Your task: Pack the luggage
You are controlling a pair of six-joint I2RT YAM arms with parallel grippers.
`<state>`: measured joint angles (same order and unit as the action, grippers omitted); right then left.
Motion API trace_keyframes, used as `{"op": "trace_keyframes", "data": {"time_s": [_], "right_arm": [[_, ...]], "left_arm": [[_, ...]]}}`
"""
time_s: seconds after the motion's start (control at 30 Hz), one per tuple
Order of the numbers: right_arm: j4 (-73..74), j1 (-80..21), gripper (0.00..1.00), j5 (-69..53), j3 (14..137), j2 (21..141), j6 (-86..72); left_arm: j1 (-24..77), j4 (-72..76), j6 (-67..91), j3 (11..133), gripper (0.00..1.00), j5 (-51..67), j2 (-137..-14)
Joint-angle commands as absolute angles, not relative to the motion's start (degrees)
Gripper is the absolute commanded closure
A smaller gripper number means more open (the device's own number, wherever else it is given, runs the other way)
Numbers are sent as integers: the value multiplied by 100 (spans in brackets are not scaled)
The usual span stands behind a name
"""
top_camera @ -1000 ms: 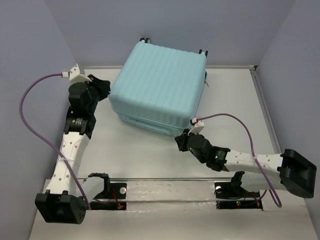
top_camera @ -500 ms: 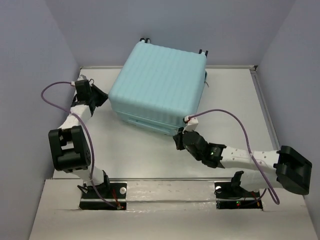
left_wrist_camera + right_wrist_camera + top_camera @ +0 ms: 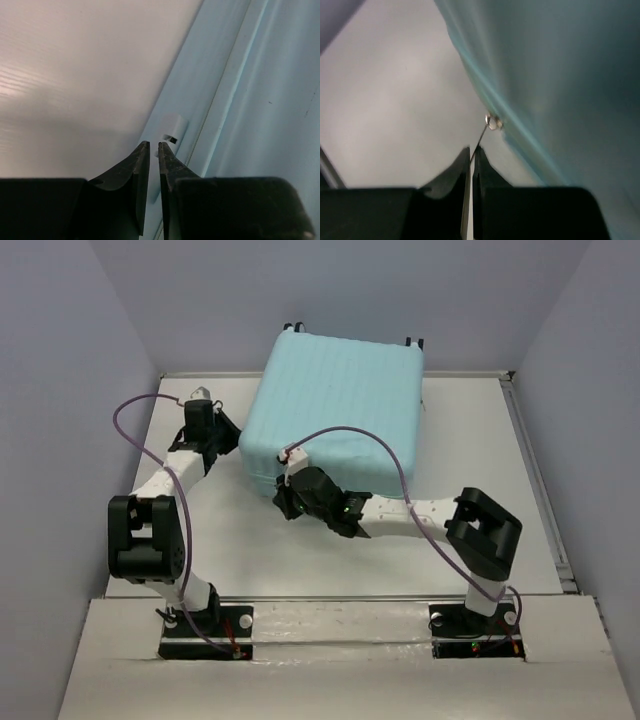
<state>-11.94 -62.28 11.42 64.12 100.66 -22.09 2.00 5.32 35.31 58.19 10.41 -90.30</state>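
The pale mint-blue luggage (image 3: 340, 410) lies closed on the table, wheels at the far side. My left gripper (image 3: 232, 435) is slightly open and empty, its tips at the luggage's left side wall. In the left wrist view the gripper (image 3: 154, 146) sits just below a small pale stud (image 3: 172, 131) on the shell (image 3: 250, 100). My right gripper (image 3: 283, 502) is at the luggage's near left corner. In the right wrist view the gripper (image 3: 471, 149) is shut on a thin metal zipper pull (image 3: 482, 135) that hangs from the slider (image 3: 493, 121) on the seam of the luggage (image 3: 560, 75).
The white table (image 3: 500, 460) is walled by purple panels at the left, back and right. A purple cable (image 3: 350, 435) from the right arm arcs over the luggage top. The right arm's forearm (image 3: 410, 518) lies along the luggage's near side.
My right gripper has travelled left along the luggage's near edge, from its right corner to its left corner. The luggage has turned and shifted right. My left gripper followed its left side.
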Motion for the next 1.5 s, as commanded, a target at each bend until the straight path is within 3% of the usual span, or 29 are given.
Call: {"op": "trace_keyframes", "data": {"time_s": [0.0, 0.2, 0.3, 0.33, 0.37, 0.4, 0.47, 0.5, 0.53, 0.57, 0.6, 0.63, 0.67, 0.73, 0.87, 0.9, 1.07, 1.2, 1.37, 1.47], "right_arm": [[-2136, -6811, 93, -1440, 7769, 10888, -1952], [-2153, -6925, 93, -2021, 8868, 11619, -2056], [-2092, -7005, 92, -1612, 8221, 11217, -1987], [-1979, -7057, 86, -1443, 7957, 10719, -2012], [-1638, -7058, 59, -1302, 7684, 10444, -2013], [-1452, -7058, 47, -927, 7116, 10137, -1978], [-717, -7058, 31, -398, 6586, 9182, -1986], [-468, -7058, 30, 144, 6148, 8845, -1986], [-31, -7058, 35, 410, 5970, 8189, -2012], [261, -7058, 45, 683, 5794, 7852, -2039], [438, -7005, 63, 1068, 5574, 7535, -2074], [805, -6857, 88, 1194, 5546, 7210, -2083], [1009, -6734, 93, 1543, 5616, 6650, -2066], [1334, -6374, 93, 2133, 5747, 6172, -1952], [1784, -4022, 93, 2136, 6177, 5608, -1530], [1810, -3060, 93, 2171, 6396, 5651, -1477], [1828, -671, 93, 1453, 6959, 6791, -1616], [1784, -115, 93, 503, 7373, 8022, -1758], [1521, -114, 93, -850, 7927, 9077, -1925], [1406, -166, 93, -1764, 8462, 9798, -1890]], "left_arm": [[844, 0, 2787, 5731, 76, 2065, -8333], [844, -607, 2189, 5476, 76, 2180, -7964], [835, -545, 2197, 5291, 75, 2188, -7770], [835, -510, 2258, 5248, 76, 2171, -7656], [826, -458, 2294, 5195, 76, 2162, -7620], [826, -414, 2311, 5177, 76, 2145, -7585], [826, -343, 2399, 5142, 75, 2136, -7471], [826, -299, 2426, 5142, 75, 2127, -7436], [826, -273, 2478, 5124, 75, 2101, -7366], [826, -238, 2505, 5107, 76, 2101, -7348], [826, -194, 2531, 5106, 76, 2048, -7322], [835, -185, 2549, 5098, 76, 1996, -7278], [826, -141, 2618, 5080, 76, 1952, -7260], [835, -53, 2715, 5010, 76, 1977, -7233], [861, 219, 3023, 4677, 76, 1952, -6980], [905, 350, 3137, 4589, 76, 1916, -6865], [1177, 562, 3305, 4176, 76, 1504, -6540], [1441, 720, 3410, 3921, 76, 905, -6241], [1827, 896, 3454, 3621, 76, 536, -6134], [2668, 896, 3296, 3472, 76, 89, -6100]]}}
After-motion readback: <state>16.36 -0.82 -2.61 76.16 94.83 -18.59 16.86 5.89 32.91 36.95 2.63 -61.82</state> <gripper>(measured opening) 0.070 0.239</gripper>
